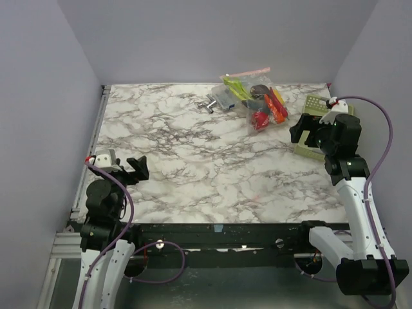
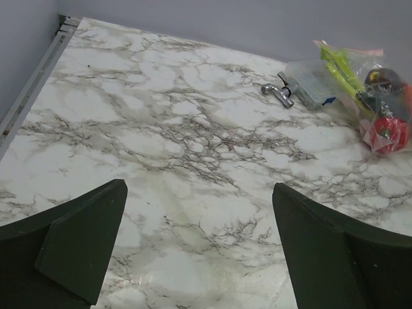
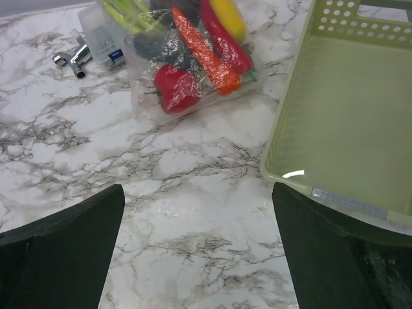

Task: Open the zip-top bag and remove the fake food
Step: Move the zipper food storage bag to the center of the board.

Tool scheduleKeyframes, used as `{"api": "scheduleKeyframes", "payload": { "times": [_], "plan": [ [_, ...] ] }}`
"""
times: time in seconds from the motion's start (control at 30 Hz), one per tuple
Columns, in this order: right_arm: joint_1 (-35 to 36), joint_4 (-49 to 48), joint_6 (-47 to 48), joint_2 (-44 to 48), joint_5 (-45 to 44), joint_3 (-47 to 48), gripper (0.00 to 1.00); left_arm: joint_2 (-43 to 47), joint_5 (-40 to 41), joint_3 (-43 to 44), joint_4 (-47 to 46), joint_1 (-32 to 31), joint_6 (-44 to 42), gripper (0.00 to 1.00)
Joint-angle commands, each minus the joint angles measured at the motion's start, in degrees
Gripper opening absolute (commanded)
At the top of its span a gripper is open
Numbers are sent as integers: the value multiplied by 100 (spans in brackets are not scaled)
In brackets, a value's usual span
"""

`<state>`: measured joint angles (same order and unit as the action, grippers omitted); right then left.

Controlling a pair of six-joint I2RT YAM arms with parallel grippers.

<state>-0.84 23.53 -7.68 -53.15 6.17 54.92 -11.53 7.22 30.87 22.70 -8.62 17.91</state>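
The zip-top bag (image 1: 257, 96) lies at the upper middle of the top view, with the fake food (image 3: 206, 51) inside. The left gripper (image 2: 199, 251) and right gripper (image 3: 199, 251) are wide open, holding nothing.

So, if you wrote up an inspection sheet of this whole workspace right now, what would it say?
Surface: marble-patterned table, no spills seen.
Job's things: zip-top bag lies at the far side, fake food inside it.
Clutter: metal fitting and small clear plastic box left of the bag in the top view; green basket on its right.
Grippers: left gripper and right gripper both open, holding nothing.
Cables: purple cables loop along both arms, away from the bag.
Surroundings: plain grey walls; nothing else seen.
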Motion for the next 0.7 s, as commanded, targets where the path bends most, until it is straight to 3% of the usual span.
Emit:
{"api": "scheduleKeyframes", "payload": {
  "times": [0.0, 0.27, 0.4, 0.57, 0.67],
  "plan": [
    [5, -64, -112, 15, -132, 63, 100, -179, -247, 64, -122, 27, -192, 99],
    [5, -194, 197, -60, 554, -38, 100, -372, -347, 62, -210, 27, -262, 98],
    [5, -201, 701, -294, 1623, -90, 100, -386, -489, 59, -234, 27, -249, 98],
    [14, 219, 2372, -702, 3511, -6, 100, -467, -627, 48, -277, 25, -211, 99],
    [27, 48, 2552, -964, 3972, -19, 100, -549, -702, 60, -294, 28, -192, 98]
  ]
}}
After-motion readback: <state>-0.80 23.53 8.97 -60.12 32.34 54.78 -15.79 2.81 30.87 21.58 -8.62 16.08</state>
